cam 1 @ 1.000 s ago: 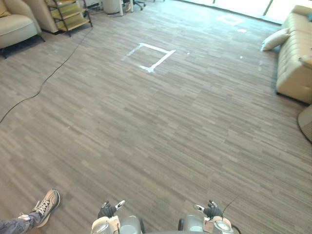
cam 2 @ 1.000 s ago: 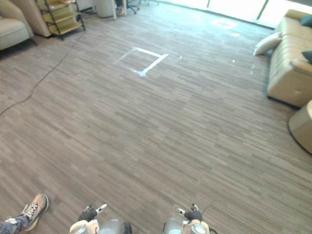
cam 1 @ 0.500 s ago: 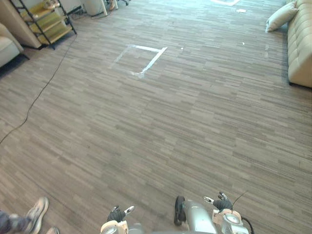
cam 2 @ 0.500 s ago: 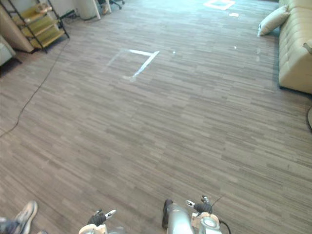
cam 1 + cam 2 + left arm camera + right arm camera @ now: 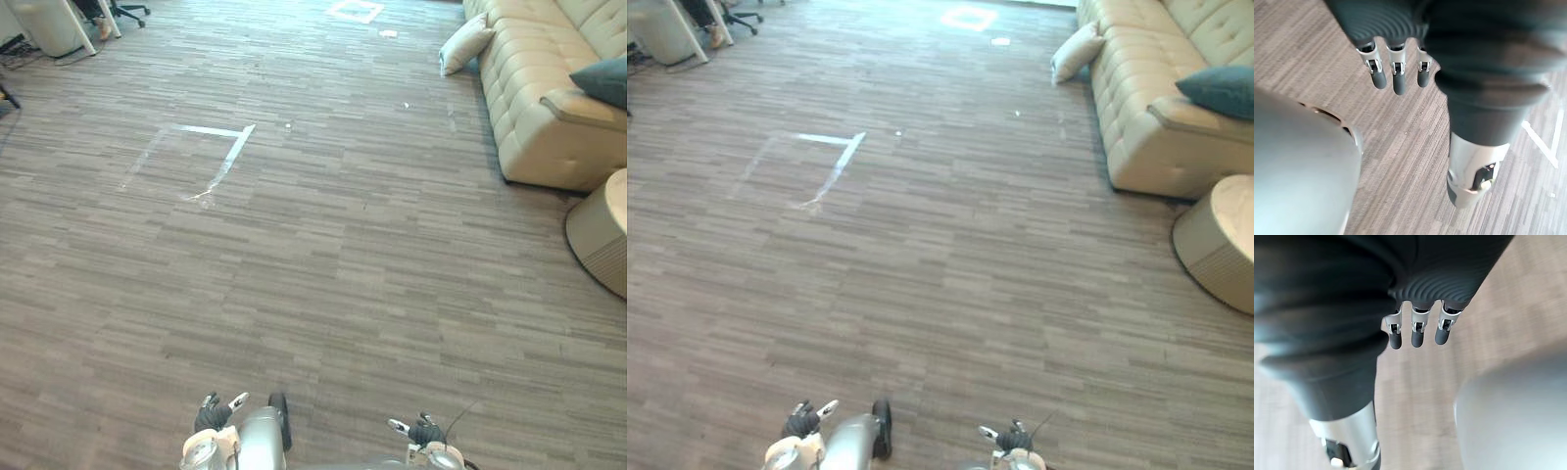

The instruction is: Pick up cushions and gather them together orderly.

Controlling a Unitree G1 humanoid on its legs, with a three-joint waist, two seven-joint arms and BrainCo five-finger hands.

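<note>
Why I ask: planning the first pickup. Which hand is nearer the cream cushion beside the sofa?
Right. The cream cushion lies far ahead of the right hand; the left hand is farther off, leftward.

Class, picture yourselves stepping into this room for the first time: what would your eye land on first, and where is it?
A big cream sofa on the right stands out first, with a teal cushion on it and a cream cushion leaning at its far end. Left of middle, white tape marks part of a square on the floor. The left hand and right hand hang open near the bottom.
</note>
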